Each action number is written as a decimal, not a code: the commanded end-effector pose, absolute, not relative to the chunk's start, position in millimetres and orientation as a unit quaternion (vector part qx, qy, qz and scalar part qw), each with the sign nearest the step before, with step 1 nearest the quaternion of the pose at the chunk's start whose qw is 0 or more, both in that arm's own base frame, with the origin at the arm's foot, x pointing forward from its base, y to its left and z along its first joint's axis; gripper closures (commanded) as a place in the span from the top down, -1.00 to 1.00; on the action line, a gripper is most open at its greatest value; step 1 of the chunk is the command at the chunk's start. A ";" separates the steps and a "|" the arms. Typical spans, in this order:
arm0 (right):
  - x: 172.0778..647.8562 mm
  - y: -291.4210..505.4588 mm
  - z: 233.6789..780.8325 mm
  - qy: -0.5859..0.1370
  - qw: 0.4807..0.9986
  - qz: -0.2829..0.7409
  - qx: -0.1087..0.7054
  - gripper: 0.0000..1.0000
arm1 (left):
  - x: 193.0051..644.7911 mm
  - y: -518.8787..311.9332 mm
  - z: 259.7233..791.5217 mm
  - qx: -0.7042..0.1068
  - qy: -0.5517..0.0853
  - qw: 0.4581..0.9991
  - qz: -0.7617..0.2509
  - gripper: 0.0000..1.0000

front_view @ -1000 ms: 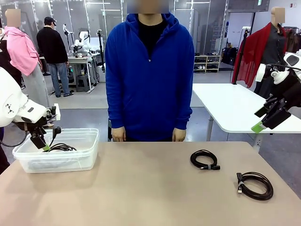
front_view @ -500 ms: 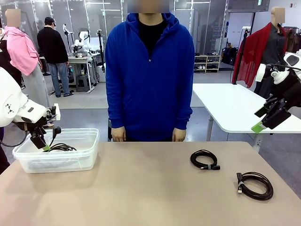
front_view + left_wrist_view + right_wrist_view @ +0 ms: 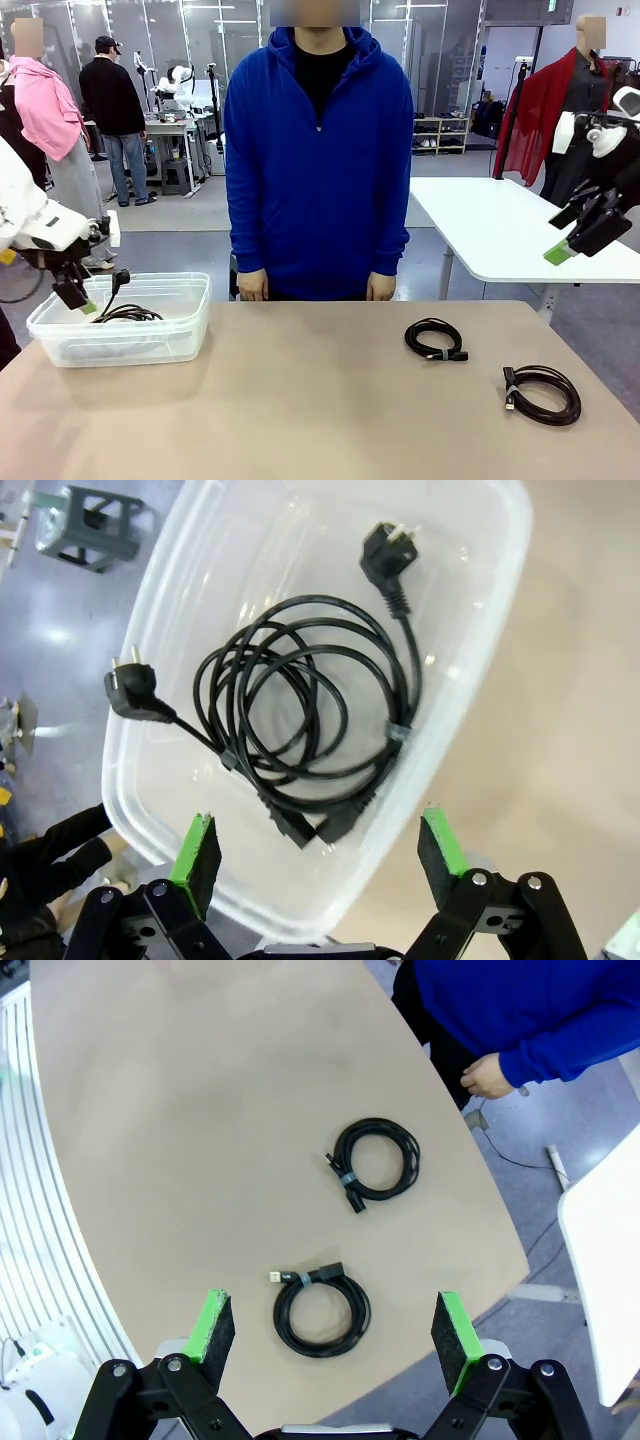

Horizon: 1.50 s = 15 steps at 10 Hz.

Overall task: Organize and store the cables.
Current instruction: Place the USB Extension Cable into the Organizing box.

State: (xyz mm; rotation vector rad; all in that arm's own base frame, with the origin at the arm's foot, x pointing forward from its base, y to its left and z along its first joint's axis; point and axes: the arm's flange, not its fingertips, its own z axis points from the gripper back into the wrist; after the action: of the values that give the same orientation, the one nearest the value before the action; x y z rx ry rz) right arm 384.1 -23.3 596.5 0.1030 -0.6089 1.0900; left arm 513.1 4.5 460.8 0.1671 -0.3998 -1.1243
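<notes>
Cables are lying in two spots. Two bin cables are sitting loosely coiled inside the clear bin [image 3: 150, 345], at the table's [image 3: 300, 410] 9 o'clock edge in the front view (two chunky plugs are sticking out of the coils, toward 12 and 9 o'clock in the left wrist view). Middle cable [image 3: 435, 339] is lying on the tabletop at about 3 o'clock, and near cable [image 3: 543, 393] is lying just past it toward 4 o'clock, the two coils apart and not touching. Left gripper [image 3: 320, 847] is hovering over the bin's 9 o'clock end, fingers spread wide and gripping nothing. Right gripper [image 3: 563, 250] is hanging high off the table's 3 o'clock side, well above both loose coils, jaws spread wide too, nothing between them. Person [image 3: 318, 150] in a blue hoodie is standing at 12 o'clock, hands [image 3: 252, 287] hanging down at the far edge, touching nothing
</notes>
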 end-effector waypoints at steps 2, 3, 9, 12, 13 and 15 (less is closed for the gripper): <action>383.9 -24.6 590.3 -0.245 0.820 0.516 0.036 1.00 | 452.3 8.7 497.9 0.060 -0.186 0.815 -0.546 1.00; 384.3 -25.0 587.3 -0.233 0.822 0.519 0.033 1.00 | 439.2 6.7 503.4 0.057 -0.184 0.814 -0.548 1.00; 381.3 -14.3 520.4 -0.151 0.891 0.428 -0.031 1.00 | 354.2 -6.8 525.8 0.015 -0.202 0.815 -0.542 1.00; 380.1 -2.5 492.1 -0.141 0.943 0.293 -0.074 1.00 | 337.0 -12.9 530.4 0.005 -0.206 0.802 -0.561 1.00; 376.4 5.2 484.0 -0.134 0.946 0.283 -0.084 1.00 | 334.0 -13.7 531.1 -0.003 -0.201 0.796 -0.570 1.00; 381.8 3.2 485.5 -0.121 0.953 0.273 -0.040 1.00 | 336.4 -12.5 527.8 -0.008 -0.210 0.798 -0.565 1.00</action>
State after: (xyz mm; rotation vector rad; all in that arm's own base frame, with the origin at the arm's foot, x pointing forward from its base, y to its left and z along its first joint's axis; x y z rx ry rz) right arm 379.9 0.3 478.4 -0.1266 -0.2630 0.5701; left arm 337.6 -18.4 530.0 -0.0035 -0.4470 -1.2104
